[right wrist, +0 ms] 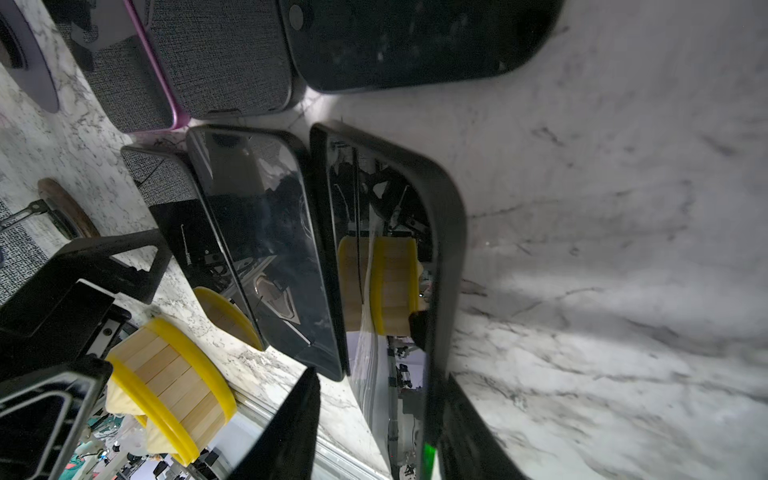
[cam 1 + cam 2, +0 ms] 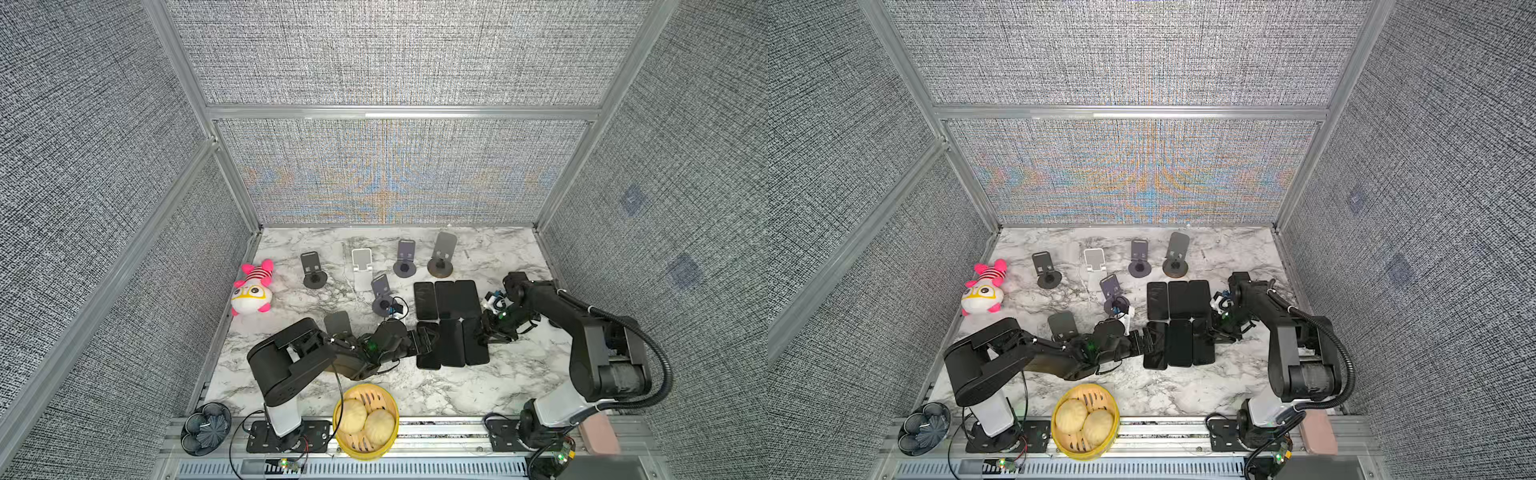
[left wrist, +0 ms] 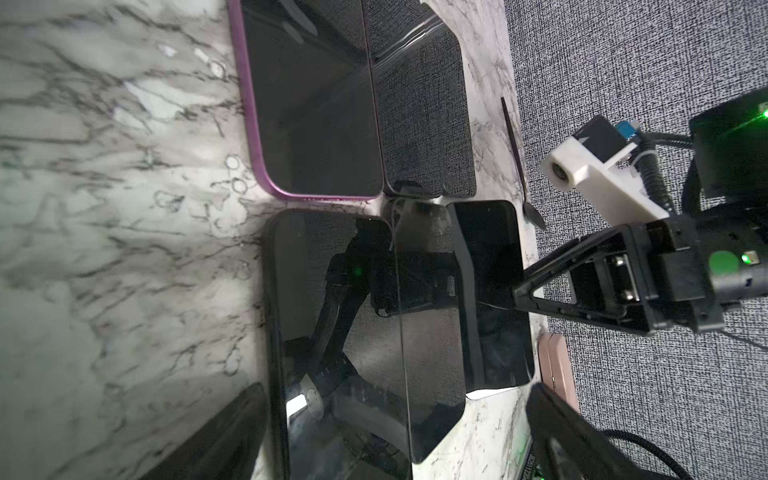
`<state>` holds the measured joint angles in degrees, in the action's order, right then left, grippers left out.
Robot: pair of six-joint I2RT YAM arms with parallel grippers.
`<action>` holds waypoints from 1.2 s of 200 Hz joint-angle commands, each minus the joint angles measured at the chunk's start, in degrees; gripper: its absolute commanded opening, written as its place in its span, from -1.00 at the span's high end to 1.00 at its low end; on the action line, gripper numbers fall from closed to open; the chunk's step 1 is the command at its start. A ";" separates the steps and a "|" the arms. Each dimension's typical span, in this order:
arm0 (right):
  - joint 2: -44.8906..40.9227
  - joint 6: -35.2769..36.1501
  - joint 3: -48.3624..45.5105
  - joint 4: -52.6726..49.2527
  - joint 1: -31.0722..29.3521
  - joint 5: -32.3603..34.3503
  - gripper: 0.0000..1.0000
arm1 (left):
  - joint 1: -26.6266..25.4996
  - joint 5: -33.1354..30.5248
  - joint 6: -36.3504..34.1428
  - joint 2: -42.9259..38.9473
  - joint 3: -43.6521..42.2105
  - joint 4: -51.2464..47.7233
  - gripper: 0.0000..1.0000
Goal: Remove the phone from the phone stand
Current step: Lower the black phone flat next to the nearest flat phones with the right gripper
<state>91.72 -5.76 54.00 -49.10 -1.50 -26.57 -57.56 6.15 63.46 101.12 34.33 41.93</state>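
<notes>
While the left tool point(image 2: 428, 338) gapes wide at the near-left phone point(image 2: 429, 359), the right tool point(image 2: 483, 332) stands partly parted astride the near-right phone point(image 2: 477, 353).

Plush toy point(image 2: 252, 289) far left; steamer basket point(image 2: 365, 454) with two buns point(image 2: 353, 415) front edge; dark dish point(image 2: 205, 428) front-left.

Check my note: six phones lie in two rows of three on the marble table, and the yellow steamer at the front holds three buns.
One error: the yellow steamer holds two buns, not three, as both top views show. The six phones do lie in two rows of three on the marble table.
</notes>
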 commanded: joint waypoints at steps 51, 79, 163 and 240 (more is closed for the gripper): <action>1.30 -0.97 0.49 0.05 -0.04 1.60 -0.10 | -0.01 -0.42 0.01 -0.31 -0.22 0.49 -0.97; 1.87 -1.03 0.65 0.50 -0.07 1.79 -0.13 | 0.00 -0.44 0.33 -0.07 -0.49 1.16 -0.97; 3.61 -1.01 0.98 1.09 0.00 3.00 -0.20 | -0.01 -0.66 0.35 0.06 -0.84 1.66 -0.97; 4.52 -0.76 1.99 1.05 -0.01 3.46 -0.22 | -0.25 -0.70 1.37 0.43 -0.58 1.22 -0.97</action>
<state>96.01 -6.79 55.16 -47.37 -1.45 -23.55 -57.60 5.96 64.55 101.21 33.61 43.31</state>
